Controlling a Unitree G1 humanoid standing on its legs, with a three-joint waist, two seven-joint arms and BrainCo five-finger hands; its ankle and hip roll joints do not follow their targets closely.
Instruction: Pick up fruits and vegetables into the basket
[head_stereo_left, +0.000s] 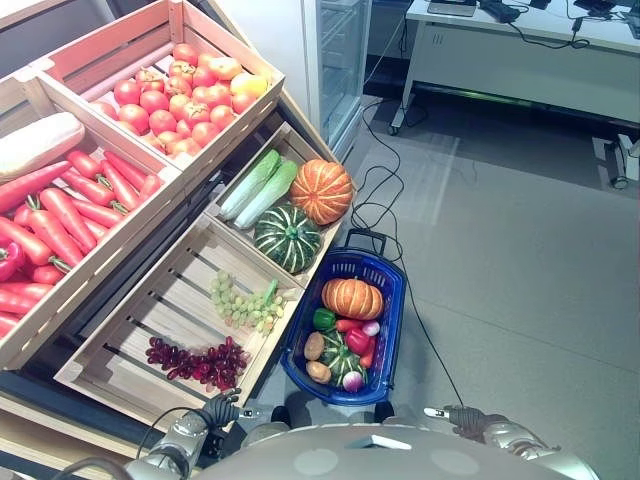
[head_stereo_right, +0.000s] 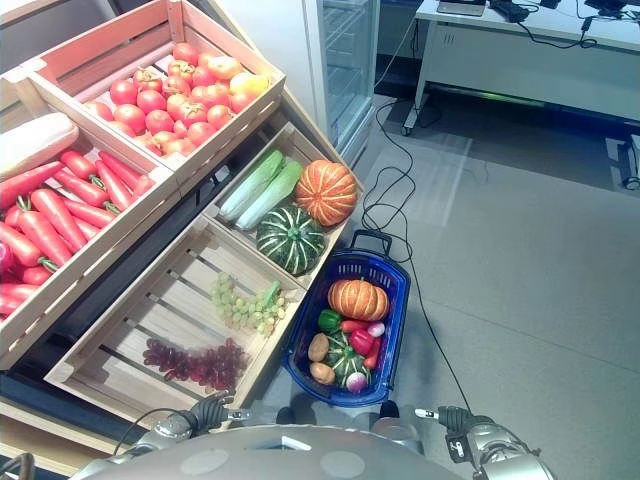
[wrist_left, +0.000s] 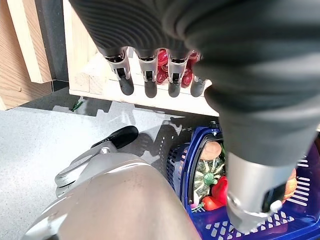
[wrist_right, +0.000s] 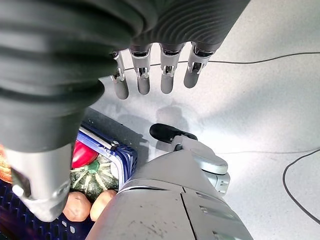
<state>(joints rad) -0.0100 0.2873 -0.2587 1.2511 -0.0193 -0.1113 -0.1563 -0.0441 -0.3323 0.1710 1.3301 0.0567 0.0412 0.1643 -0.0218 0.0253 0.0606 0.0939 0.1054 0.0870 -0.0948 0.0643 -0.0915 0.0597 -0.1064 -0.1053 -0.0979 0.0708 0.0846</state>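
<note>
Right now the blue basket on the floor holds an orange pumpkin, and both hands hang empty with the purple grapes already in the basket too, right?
Not quite: the purple grapes lie in the wooden crate, as the left eye view shows. The rest stands: the blue basket holds an orange pumpkin, and the left hand and right hand are empty.

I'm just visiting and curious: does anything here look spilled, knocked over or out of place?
Nothing stands out. The blue basket stands upright on the floor with its produce inside, the grapes lie in their wooden crate, and the two pumpkins sit in the next one. Both robot hands hang empty.
</note>
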